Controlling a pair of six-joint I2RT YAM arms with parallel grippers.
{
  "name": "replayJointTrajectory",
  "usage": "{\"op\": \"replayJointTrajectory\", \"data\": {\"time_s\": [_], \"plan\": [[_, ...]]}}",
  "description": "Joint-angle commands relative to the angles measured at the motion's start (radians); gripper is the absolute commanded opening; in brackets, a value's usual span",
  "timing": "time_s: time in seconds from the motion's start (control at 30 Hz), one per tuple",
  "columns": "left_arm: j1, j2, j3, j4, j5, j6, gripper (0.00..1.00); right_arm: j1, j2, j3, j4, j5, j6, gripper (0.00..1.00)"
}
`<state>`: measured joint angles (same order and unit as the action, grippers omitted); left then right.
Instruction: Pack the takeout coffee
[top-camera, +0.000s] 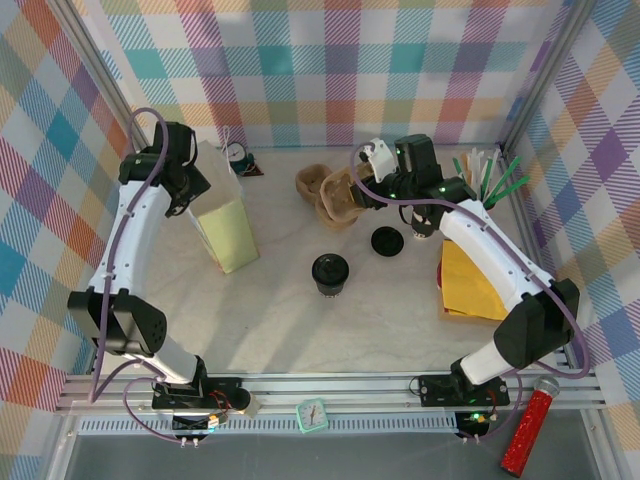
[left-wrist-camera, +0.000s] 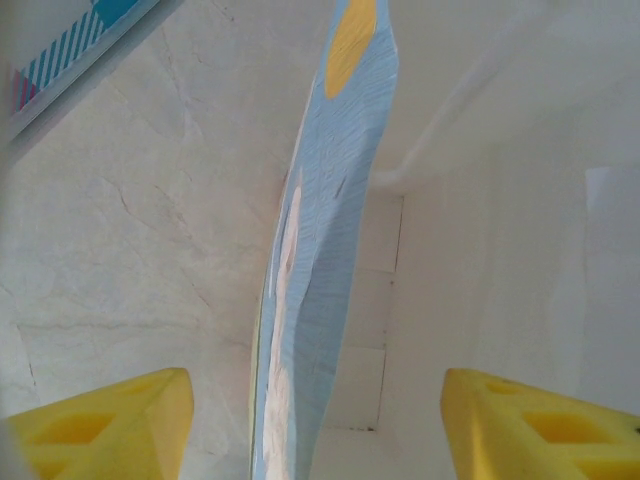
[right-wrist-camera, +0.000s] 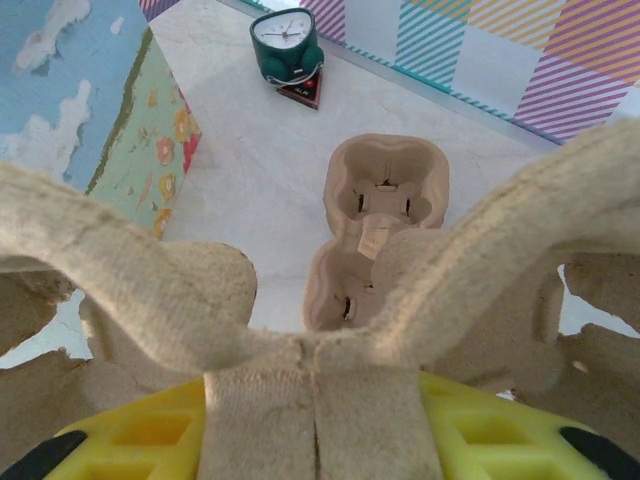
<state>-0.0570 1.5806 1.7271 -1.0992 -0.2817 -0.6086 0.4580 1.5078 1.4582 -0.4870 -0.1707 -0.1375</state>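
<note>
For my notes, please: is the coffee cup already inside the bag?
No, the takeout coffee stands on the table, apart from the bag.

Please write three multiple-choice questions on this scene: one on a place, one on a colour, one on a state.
1. The takeout coffee stands: A inside the paper bag; B in the middle of the table; C at its back edge.
2. Its lid is: A black; B white; C red.
3. The right gripper has its jaws: A open, empty; B shut on the coffee; C shut on the pulp cup carrier.
Answers: 1 B, bare table surrounds it; 2 A, black from above; 3 C, the carrier's ridge sits clamped.
</note>
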Motion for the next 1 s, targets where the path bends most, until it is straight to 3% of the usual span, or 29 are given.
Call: {"op": "replayJointTrajectory", "data": {"time_s": [0.0,0.17,0.27,0.33,0.4,0.77,0.97], "plan": [[0.022,0.025,0.028,-0.032,-0.022,0.020,0.60,-0.004,-0.029,0.009,0.016,-0.038,0.016,0.43],[0.025,0.012,0.023,-0.021,-0.044,0.070,0.55,-0.004,-0.034,0.018,-0.001,-0.051,0.016,0.43],[0.029,0.026,0.039,-0.010,-0.039,0.125,0.45,-0.004,-0.040,0.014,0.000,-0.057,0.018,0.43],[0.029,0.037,0.058,-0.009,-0.017,0.165,0.30,-0.003,-0.044,0.015,-0.002,-0.068,0.018,0.43],[0.027,0.036,0.064,-0.004,0.008,0.199,0.23,-0.001,-0.049,0.016,-0.004,-0.073,0.012,0.43],[-0.034,-0.067,0.001,0.073,0.184,0.409,0.19,0.020,-0.063,0.045,-0.045,-0.091,-0.024,0.43],[-0.088,-0.110,-0.009,0.070,0.172,0.486,0.18,0.041,-0.067,0.053,-0.056,-0.084,-0.031,0.43]]}}
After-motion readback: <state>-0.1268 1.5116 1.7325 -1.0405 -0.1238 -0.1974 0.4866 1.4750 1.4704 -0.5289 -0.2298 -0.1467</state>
